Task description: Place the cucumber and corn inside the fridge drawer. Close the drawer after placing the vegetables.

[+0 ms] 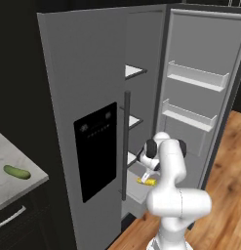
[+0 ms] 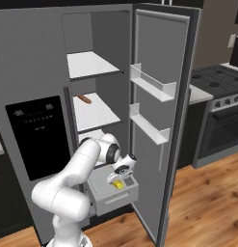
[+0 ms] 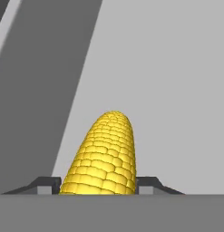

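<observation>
Gripper (image 3: 99, 183) clamping the corn (image 3: 102, 156) between both fingers, hanging directly over the open fridge drawer (image 2: 113, 195), cucumber (image 1: 16, 172) lying well apart on the counter (image 1: 29, 183)

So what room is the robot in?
Most likely a kitchen: there's a tall fridge with its door open, a stove with an oven beside it, and a counter with a cucumber on it.
</observation>
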Tool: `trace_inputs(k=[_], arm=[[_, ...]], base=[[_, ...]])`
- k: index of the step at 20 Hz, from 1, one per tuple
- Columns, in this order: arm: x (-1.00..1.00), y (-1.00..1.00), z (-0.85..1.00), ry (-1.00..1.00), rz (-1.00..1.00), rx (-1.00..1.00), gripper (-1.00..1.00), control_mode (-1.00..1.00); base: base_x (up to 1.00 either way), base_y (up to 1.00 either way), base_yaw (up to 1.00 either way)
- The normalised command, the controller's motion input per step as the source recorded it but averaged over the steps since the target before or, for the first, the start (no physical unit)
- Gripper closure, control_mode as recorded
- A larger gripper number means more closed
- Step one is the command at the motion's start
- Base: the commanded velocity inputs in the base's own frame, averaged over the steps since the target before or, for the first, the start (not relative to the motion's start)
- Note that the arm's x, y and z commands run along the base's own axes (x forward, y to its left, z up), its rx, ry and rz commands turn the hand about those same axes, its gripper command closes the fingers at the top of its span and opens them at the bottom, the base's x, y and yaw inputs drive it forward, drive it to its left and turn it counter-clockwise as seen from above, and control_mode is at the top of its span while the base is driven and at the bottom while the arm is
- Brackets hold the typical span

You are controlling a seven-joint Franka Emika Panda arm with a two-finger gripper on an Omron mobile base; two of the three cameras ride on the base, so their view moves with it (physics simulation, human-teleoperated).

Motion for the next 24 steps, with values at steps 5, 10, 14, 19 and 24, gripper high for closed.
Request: trace_inputs(k=[5,10,14,19,24], arm=[[-0.67,-0.7,-0.31,0.05,0.02,0.03,1.0,-1.0],[0.0,-0.17,-0.05,0.02,0.04,0.06,1.0,-1.0],[0.93,0.43,-0.01,-0.02,0.15,0.1,1.0,-1.0],[0.41,0.12,-0.38,-0.09,0.15,0.04,1.0,-1.0],[0.01,-0.09,-0.97,-0.11,0.11,0.0,1.0,-1.0]], base=[[0.0,0.0,0.0],[0.0,0.0,0.0],[0.0,0.0,0.0],[0.0,0.0,0.0],[0.0,0.0,0.0]])
